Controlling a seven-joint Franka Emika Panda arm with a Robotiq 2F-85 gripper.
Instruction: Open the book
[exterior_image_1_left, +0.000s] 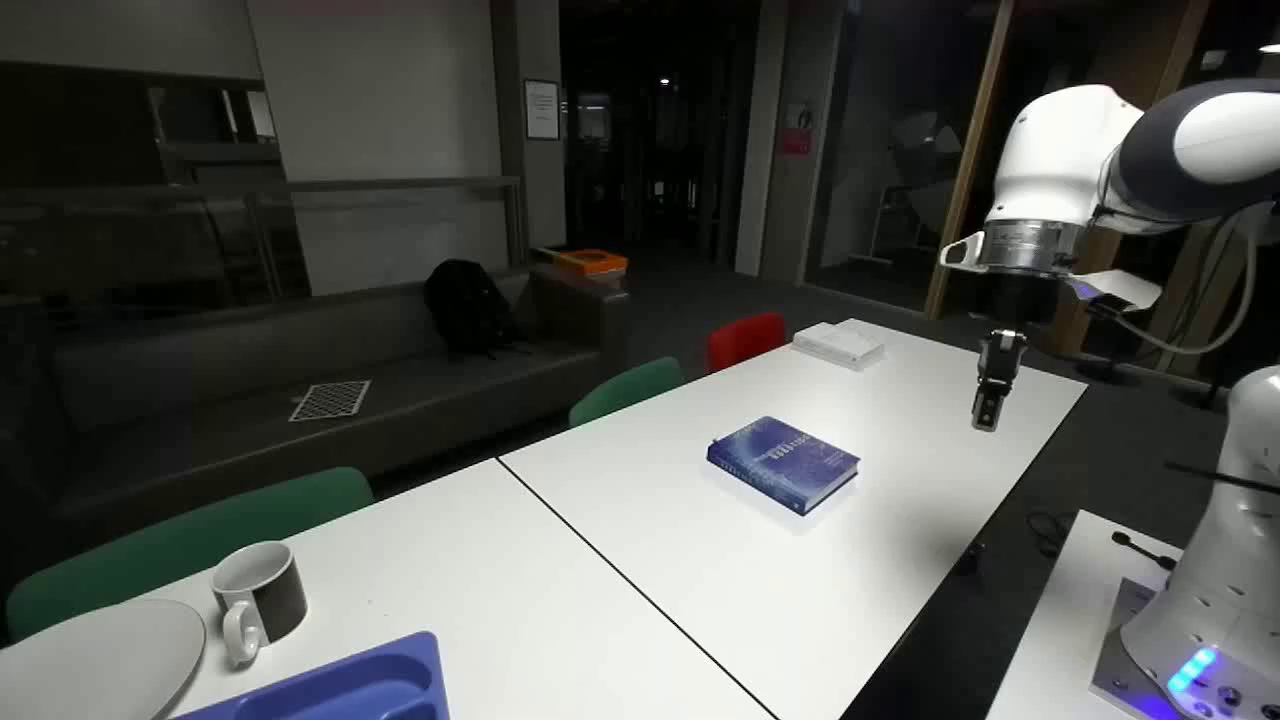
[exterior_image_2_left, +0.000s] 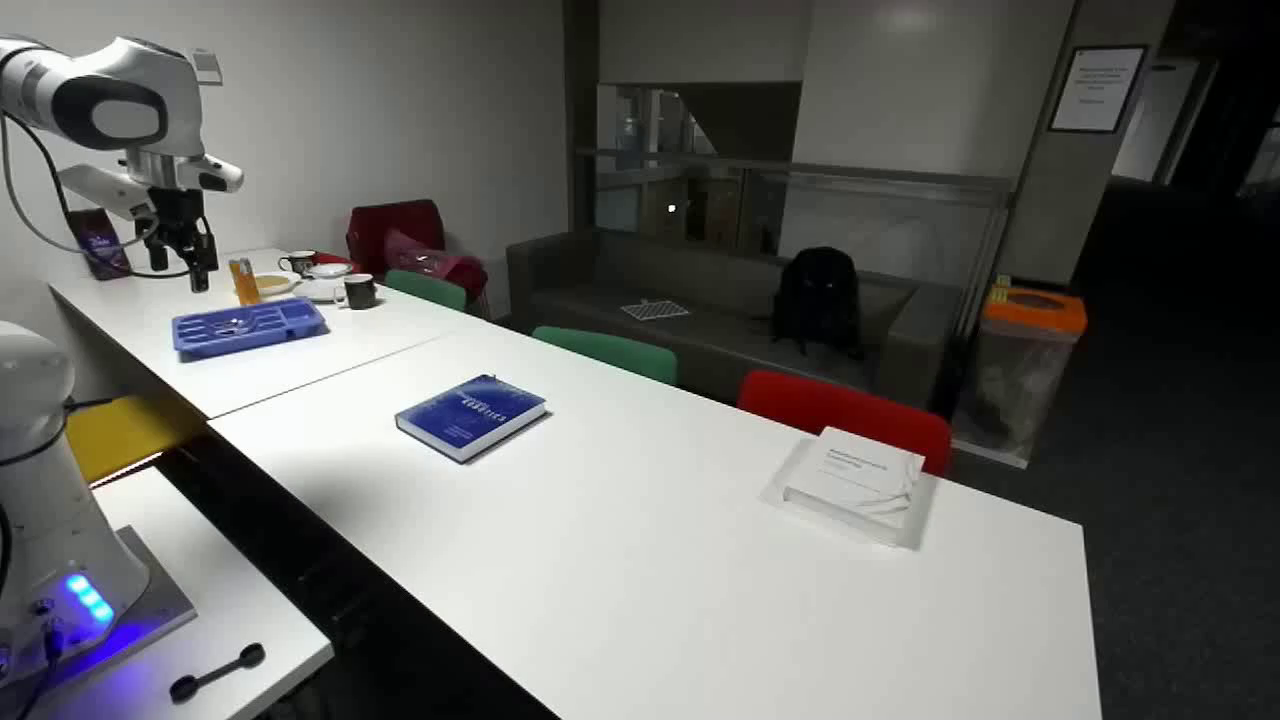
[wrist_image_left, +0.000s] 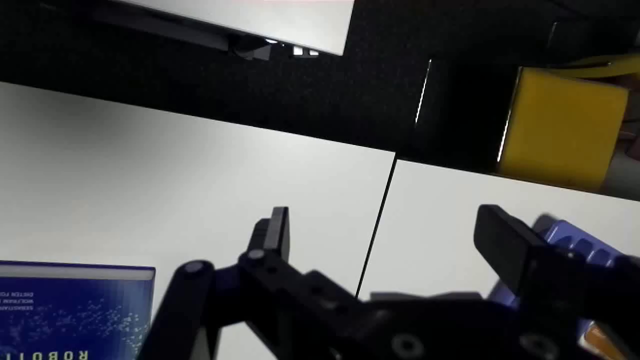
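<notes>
The book (exterior_image_1_left: 783, 462) lies flat and closed on the white table, its dark blue cover facing up and white page edges showing. It also shows in an exterior view (exterior_image_2_left: 471, 416), and part of it is at the bottom left of the wrist view (wrist_image_left: 75, 310). My gripper (exterior_image_1_left: 988, 405) hangs in the air, well above the table and apart from the book; it also shows in an exterior view (exterior_image_2_left: 180, 272). In the wrist view my gripper (wrist_image_left: 385, 215) has its two fingers wide apart, with nothing between them but table in the background.
A blue tray (exterior_image_2_left: 250, 325), a mug (exterior_image_1_left: 260, 595) and a plate (exterior_image_1_left: 100, 660) stand on the table beyond its dark seam. A white book (exterior_image_2_left: 860, 480) lies near the opposite end. Chairs line the far edge; a yellow chair (wrist_image_left: 565, 125) is by the near edge.
</notes>
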